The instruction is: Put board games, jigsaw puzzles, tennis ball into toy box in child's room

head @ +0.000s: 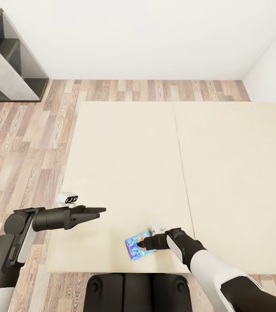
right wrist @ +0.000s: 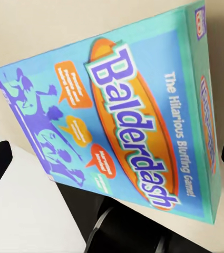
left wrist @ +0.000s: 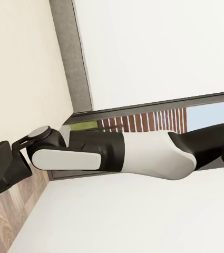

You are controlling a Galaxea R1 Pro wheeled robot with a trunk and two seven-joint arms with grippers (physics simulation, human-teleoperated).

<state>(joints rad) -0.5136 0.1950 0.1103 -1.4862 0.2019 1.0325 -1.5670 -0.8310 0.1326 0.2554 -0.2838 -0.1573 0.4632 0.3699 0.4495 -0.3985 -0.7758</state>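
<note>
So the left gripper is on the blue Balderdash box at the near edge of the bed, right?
Wrong arm. The head view shows the right gripper at the blue board game on the bed; the left gripper hangs free. The rest is right.

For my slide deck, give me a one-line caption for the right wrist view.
Right wrist camera looking closely at a blue Balderdash board game above the cream bed.

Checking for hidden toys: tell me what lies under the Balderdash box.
The Balderdash box rests near the front edge of the cream bed, bare bedding around it. The right end effector is on it. Anything beneath the box is covered.
</note>
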